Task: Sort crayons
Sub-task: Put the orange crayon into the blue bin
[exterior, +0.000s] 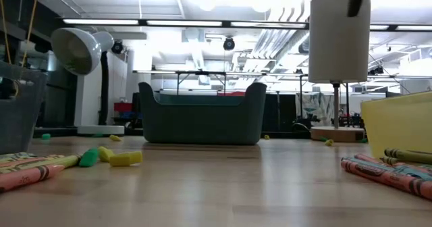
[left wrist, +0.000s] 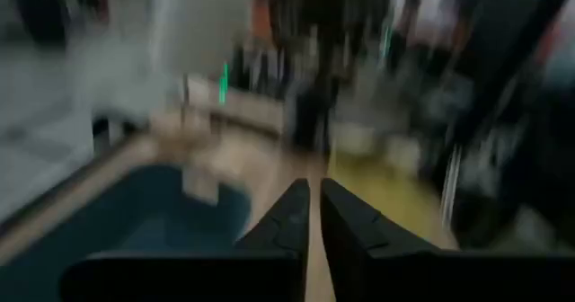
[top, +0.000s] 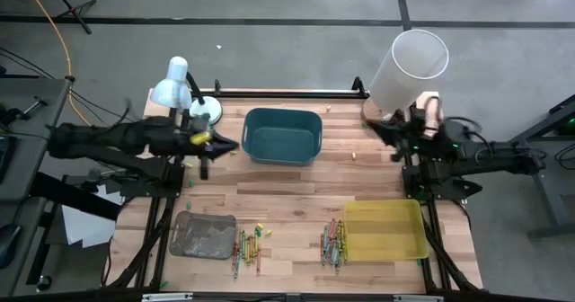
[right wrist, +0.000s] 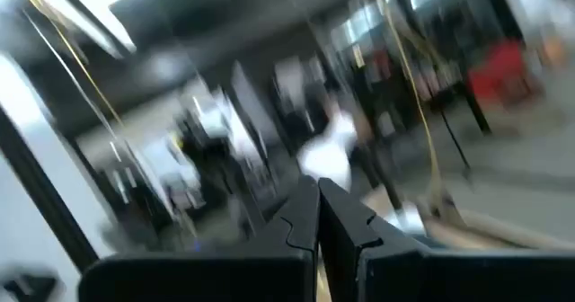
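The crayons lie in two loose heaps near the table's front: one (top: pixel 247 248) beside a grey tray (top: pixel 205 235), the other (top: pixel 334 244) beside a yellow tray (top: pixel 386 230). The low view shows them flat on the wood at left (exterior: pixel 27 169) and at right (exterior: pixel 388 169). My left gripper (top: pixel 232 146) hangs in the air left of a blue bin (top: pixel 282 136); its fingers (left wrist: pixel 296 212) are a mere slit apart, with nothing between them. Right of the bin, also raised, my right gripper (top: pixel 370 127) is shut and empty (right wrist: pixel 316 194).
A desk lamp (top: pixel 175 86) stands at the far left corner and a tall white cylinder shade (top: pixel 409 68) at the far right. Small yellow and green bits (exterior: pixel 125 158) lie by the left heap. Bare wood (top: pixel 287 194) stretches between bin and trays.
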`<state>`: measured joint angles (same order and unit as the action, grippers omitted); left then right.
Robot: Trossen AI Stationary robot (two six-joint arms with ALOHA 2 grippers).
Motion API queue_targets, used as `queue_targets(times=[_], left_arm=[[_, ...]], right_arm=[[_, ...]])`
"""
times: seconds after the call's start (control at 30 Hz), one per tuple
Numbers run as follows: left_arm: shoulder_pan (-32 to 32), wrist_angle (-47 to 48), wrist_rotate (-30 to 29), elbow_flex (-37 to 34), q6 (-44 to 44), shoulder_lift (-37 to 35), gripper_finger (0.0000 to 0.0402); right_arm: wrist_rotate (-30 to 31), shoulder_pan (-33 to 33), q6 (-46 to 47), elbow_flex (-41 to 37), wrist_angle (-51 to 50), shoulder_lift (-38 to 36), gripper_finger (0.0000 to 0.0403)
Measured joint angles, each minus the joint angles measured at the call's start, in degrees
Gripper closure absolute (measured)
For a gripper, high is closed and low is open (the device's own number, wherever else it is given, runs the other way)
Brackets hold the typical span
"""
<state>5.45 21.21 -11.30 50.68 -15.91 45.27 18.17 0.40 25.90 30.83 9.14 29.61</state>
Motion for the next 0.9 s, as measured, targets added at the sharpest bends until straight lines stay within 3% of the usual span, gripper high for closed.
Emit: queue_targets(times=[0.17,0.3,0.4,0.63,0.73,0.9], left_arm=[[1.52,17.94,5.90,12.76,-8.34,14.08,0.0339],[7.33,21.13,9.38,16.49,-17.55,21.56,0.0313],[13.85,20.96,10.58,17.37,-25.53,26.16,0.0297],[27.26,21.22,6.62,17.43,-39.41,32.80,0.0280],[28.90,21.43,1.23,17.41,-41.37,32.09,0.0279],[29.14,22.45,-6.25,17.43,-39.23,26.96,0.0279]], right_arm=[[-8.50,0.00,1.22,14.30,-23.33,10.82,0.0396],[-14.44,1.56,1.15,23.06,-40.23,16.22,0.0376],[-16.49,5.07,2.78,26.63,-47.47,18.66,0.0348],[-25.34,20.11,16.31,27.30,-44.44,26.06,0.0267],[-23.82,26.86,22.11,27.30,-40.38,31.70,0.0247],[-22.28,31.55,42.66,27.34,-37.60,43.91,0.0242]])
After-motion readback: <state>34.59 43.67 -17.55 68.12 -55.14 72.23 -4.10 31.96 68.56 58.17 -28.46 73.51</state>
